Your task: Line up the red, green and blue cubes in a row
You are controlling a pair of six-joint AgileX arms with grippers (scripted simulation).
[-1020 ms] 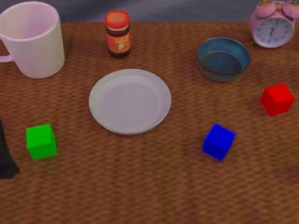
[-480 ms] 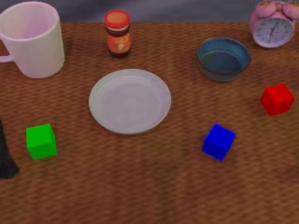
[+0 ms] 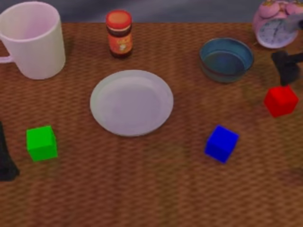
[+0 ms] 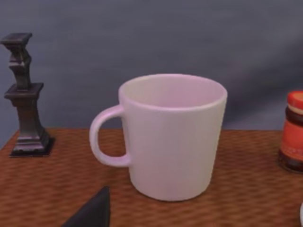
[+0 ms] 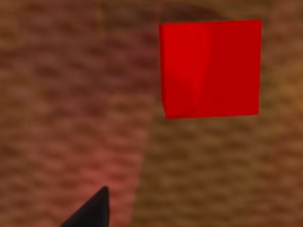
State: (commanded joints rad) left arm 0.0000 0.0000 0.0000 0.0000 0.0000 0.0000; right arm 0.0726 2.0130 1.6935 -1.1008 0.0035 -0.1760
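The red cube point(image 3: 281, 100) sits near the table's right edge and fills the upper part of the right wrist view point(image 5: 210, 68). My right gripper point(image 3: 287, 74) hovers just behind it, open, holding nothing; one dark fingertip point(image 5: 94, 210) shows, clear of the cube. The blue cube point(image 3: 221, 143) lies right of centre towards the front. The green cube point(image 3: 41, 143) rests at the front left. My left gripper point(image 3: 5, 163) is parked at the left edge beside the green cube, open and empty.
A white plate point(image 3: 131, 103) lies mid-table. Along the back stand a pale pink mug point(image 3: 33, 40), a red-capped orange jar point(image 3: 119, 34), a blue-grey bowl point(image 3: 226, 60) and a pink alarm clock point(image 3: 274, 23). A dark pedestal point(image 4: 26, 109) stands beyond the mug.
My right gripper has come into the top view from the right and now hangs behind the red cube. The cubes and the left arm have not moved.
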